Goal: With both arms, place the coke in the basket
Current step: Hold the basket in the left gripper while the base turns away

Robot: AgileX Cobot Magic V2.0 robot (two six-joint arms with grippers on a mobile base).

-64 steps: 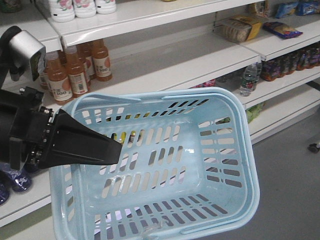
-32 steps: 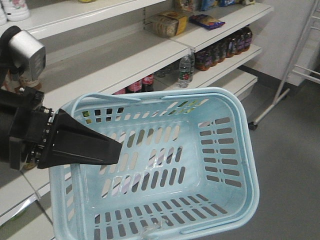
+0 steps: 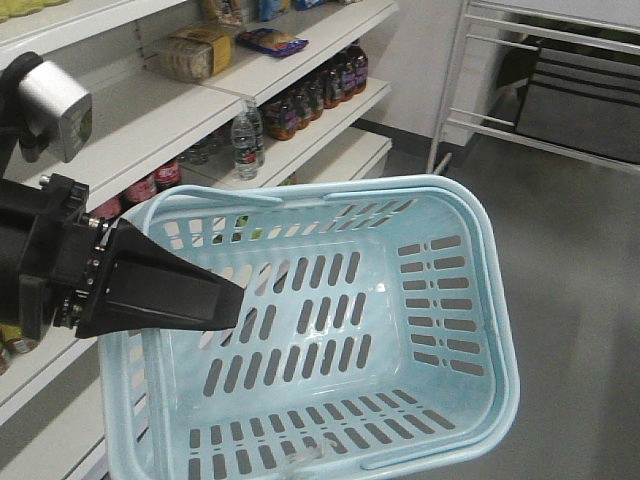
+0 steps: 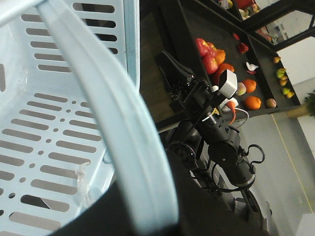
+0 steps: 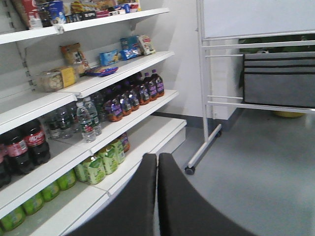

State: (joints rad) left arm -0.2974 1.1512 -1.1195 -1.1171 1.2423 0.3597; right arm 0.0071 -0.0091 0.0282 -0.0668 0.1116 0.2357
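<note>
The pale blue basket (image 3: 480, 260) hangs in the air with nothing inside. In the left wrist view its handle (image 4: 113, 113) runs into my left gripper (image 4: 142, 214), which is shut on it. My left gripper (image 3: 235, 298), the one with the silver module (image 3: 50, 100), reaches over the basket's near rim; my right gripper is shut and holding nothing; its two fingers (image 5: 157, 157) are pressed together. Coke bottles (image 5: 22, 147) with red labels stand on a middle shelf at the left, well away from both grippers. They also peek out behind the basket rim (image 3: 150, 188).
White store shelves (image 5: 123, 64) run along the left, holding water bottles (image 5: 86, 120), dark purple-labelled bottles (image 5: 133, 96) and green bottles (image 5: 98, 164). A wheeled white stand (image 5: 206, 128) and grey bins (image 5: 278, 78) are at the right on the grey floor (image 5: 256, 172).
The shelves have slid left across the front view: the orange bottles are gone and the white stand has come into sight. Basket and left gripper keep their places in the frame.
</note>
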